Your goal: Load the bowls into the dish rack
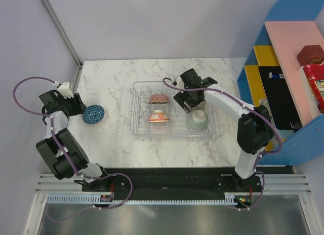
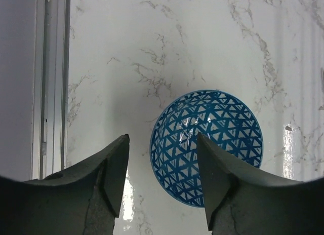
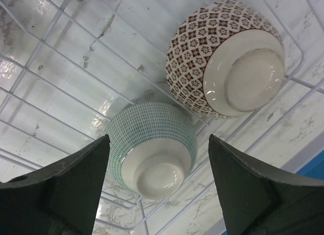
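Observation:
The clear dish rack (image 1: 135,109) stands mid-table. In it are a dark red bowl (image 1: 158,99), a red-orange and white bowl (image 1: 158,116) and a pale green bowl (image 1: 197,120). My right gripper (image 1: 194,106) hangs open just above the green bowl (image 3: 152,144), which lies foot-up between my fingers, untouched. A brown-lattice bowl (image 3: 228,63) lies foot-up beside it on the rack wires (image 3: 61,52). A blue bowl (image 1: 93,114) sits on the table left of the rack. My left gripper (image 1: 81,106) is open beside it. In the left wrist view the blue bowl (image 2: 207,139) lies ahead, right of the finger gap (image 2: 162,139).
A blue shelf unit (image 1: 283,68) with boxes stands at the table's right edge, close to my right arm. A metal rail (image 2: 50,83) and wall run along the table's left edge, near my left gripper.

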